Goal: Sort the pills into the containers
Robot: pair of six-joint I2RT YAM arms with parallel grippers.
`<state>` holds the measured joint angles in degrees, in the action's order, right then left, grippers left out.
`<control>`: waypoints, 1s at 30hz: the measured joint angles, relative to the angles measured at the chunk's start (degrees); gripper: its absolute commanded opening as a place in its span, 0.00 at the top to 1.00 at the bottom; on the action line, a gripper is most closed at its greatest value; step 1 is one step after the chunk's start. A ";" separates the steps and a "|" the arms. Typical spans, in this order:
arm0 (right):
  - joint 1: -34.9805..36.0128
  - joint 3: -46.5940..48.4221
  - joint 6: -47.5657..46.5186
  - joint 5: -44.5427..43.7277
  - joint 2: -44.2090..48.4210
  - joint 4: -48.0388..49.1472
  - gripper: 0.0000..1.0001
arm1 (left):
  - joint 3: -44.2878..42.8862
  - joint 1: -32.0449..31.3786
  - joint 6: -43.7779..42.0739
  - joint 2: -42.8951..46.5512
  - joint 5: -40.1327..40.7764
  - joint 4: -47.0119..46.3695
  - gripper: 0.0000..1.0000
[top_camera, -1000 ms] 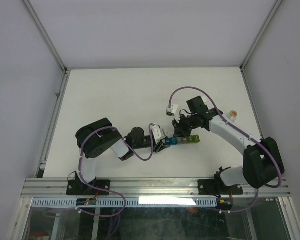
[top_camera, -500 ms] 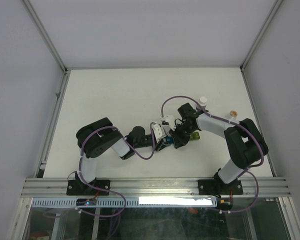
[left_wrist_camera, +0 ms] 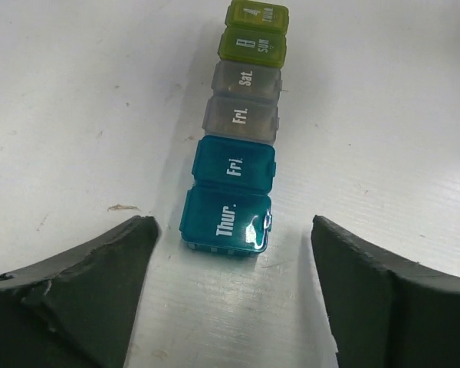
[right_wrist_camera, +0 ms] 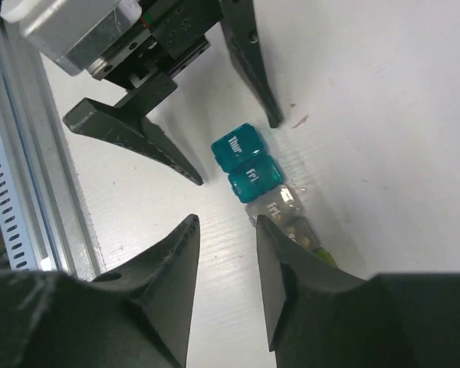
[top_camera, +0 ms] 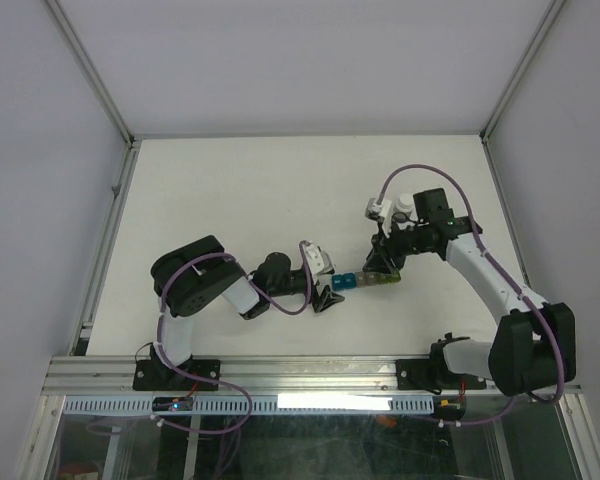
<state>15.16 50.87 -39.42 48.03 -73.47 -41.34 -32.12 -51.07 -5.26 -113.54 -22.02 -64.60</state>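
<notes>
The containers (left_wrist_camera: pixel 238 146), lids reading Thur., Fri., Fri. and Sat., lie mid-way across the table (top_camera: pixel 230 200). The left gripper (left_wrist_camera: pixel 231 230) is spread astride the Thur. end without touching it. The right gripper (right_wrist_camera: pixel 226 221) hovers narrowly parted, empty.

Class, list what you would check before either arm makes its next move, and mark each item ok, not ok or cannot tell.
1. The left gripper is open, straddling the end of the containers without touching: ok.
2. The right gripper is empty, jaws slightly apart: ok.
3. The containers lie flat on the table: ok.
4. The lids are open for pills: not ok, all shut.
5. Pills in view: not ok, none seen.
</notes>
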 measured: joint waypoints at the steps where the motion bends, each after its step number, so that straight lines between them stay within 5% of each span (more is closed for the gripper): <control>1: -1.29 -0.02 -0.22 0.61 1.07 -0.09 0.56 | 0.04 0.02 1.11 0.44 0.07 0.44 0.04; 7: -7.48 -0.11 -0.98 2.49 8.55 -0.07 0.37 | 1.49 2.03 9.64 8.92 -0.85 3.32 0.01; 15: -18.29 -0.35 1.31 1.55 21.00 2.29 0.02 | 2.34 14.82 32.24 20.68 -7.91 1.29 0.01; 21: -21.57 2.75 11.56 -7.37 28.28 5.29 0.01 | -3.80 14.71 33.59 35.65 -3.74 22.51 0.01; 30: -21.62 23.50 20.85 -13.81 28.65 3.37 0.01 | -20.98 14.73 28.52 53.55 2.10 45.77 0.01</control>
<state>-6.46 74.37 -18.57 34.22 -44.82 -37.98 -53.10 -36.34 23.27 -59.99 -19.92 -18.83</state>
